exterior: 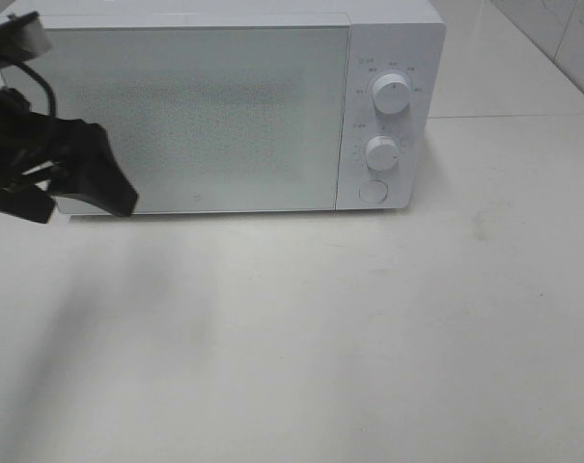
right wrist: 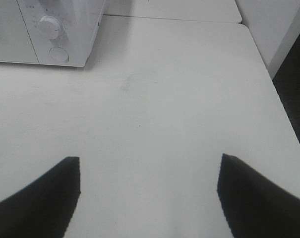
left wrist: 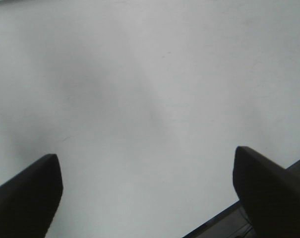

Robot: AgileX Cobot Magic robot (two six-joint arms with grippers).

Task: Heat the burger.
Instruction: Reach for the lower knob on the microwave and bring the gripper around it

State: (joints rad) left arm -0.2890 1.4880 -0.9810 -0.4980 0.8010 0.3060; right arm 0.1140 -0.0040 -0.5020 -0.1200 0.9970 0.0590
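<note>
A plain white surface point(exterior: 292, 338) fills the scene, with a pale tiled wall behind it.

The jaws of the left gripper point(left wrist: 145, 163) stand wide apart with nothing between them; only bare surface shows below. Seen from the high camera, this gripper hangs at the hinge-side edge of the microwave point(exterior: 398, 29), near the lower corner of the door point(exterior: 195, 116).

The jaws of the right gripper point(right wrist: 150, 163) are likewise spread and empty. They hover over the surface well in front of the microwave's control side.

The door is shut and its panel is frosted. The burger appears in no view, and it cannot be told whether it lies inside the microwave.

With no burger on the surface and the door closed, the loading step is probably complete and the timing step is in hand. That step calls for a gripper to reach the control panel and turn the upper dial point(exterior: 391, 95) or the lower dial point(exterior: 380, 152), above the round button point(exterior: 373, 190). The right gripper is the better placed.
</note>
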